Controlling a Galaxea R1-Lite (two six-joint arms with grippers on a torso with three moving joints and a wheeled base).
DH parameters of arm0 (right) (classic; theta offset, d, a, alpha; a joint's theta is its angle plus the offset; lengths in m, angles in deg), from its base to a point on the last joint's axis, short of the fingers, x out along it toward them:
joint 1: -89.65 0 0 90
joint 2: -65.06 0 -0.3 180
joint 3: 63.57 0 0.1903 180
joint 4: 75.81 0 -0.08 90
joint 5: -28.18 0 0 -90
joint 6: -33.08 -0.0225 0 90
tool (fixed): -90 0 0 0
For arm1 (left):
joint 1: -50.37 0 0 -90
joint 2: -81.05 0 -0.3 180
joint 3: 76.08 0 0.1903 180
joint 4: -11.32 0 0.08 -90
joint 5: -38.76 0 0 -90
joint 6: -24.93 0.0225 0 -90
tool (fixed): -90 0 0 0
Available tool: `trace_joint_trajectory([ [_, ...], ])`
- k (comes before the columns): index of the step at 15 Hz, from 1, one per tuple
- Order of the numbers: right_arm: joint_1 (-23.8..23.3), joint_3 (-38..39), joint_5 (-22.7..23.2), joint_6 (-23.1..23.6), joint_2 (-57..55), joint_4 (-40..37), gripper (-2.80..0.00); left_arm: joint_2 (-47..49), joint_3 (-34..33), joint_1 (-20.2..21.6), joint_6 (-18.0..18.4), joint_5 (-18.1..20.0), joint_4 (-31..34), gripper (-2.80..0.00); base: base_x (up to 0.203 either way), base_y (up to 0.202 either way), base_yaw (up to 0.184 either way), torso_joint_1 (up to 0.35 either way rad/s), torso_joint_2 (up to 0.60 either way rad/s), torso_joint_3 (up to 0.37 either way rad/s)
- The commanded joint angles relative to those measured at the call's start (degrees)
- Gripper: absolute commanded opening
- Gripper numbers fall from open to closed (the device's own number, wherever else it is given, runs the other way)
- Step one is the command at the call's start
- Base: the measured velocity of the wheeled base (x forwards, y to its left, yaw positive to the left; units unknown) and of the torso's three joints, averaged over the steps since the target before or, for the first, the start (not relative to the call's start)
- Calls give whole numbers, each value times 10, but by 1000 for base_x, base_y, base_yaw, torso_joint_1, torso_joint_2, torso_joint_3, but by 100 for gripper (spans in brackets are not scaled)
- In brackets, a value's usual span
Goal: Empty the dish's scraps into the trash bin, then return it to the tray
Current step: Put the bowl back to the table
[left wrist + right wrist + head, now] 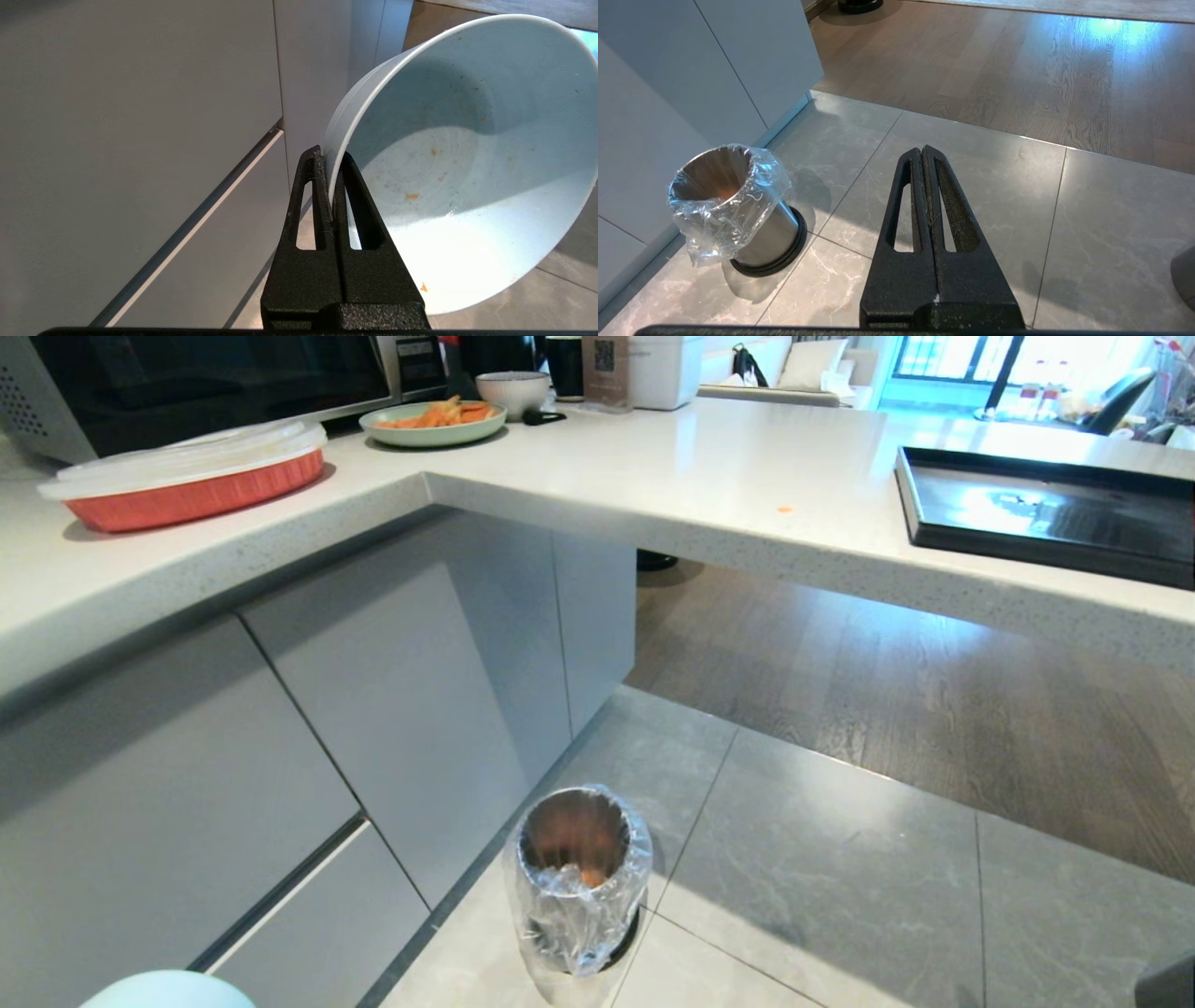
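The dish shows only as a pale sliver at the head view's near edge. The tray runs off the right side. What lies orange inside the trash bin is too small to identify.

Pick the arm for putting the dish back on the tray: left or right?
Left. The left gripper is already shut on the dish rim, scraps emptied. The right gripper is shut and holds nothing above the floor. The tray sits on the counter.
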Motion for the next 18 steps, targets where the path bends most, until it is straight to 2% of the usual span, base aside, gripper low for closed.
trace_joint_trajectory([
  [1, 0, 0, 0, 0, 0, 0, -280, 0, 0, 0, 0, 0, 0, -280, 0, 0, 0, 0, 0, 0],
  [18, 0, 0, 0, 0, 0, 0, -280, 0, 0, 0, 0, 0, 0, -280, 0, 0, 0, 0, 0, 0],
])
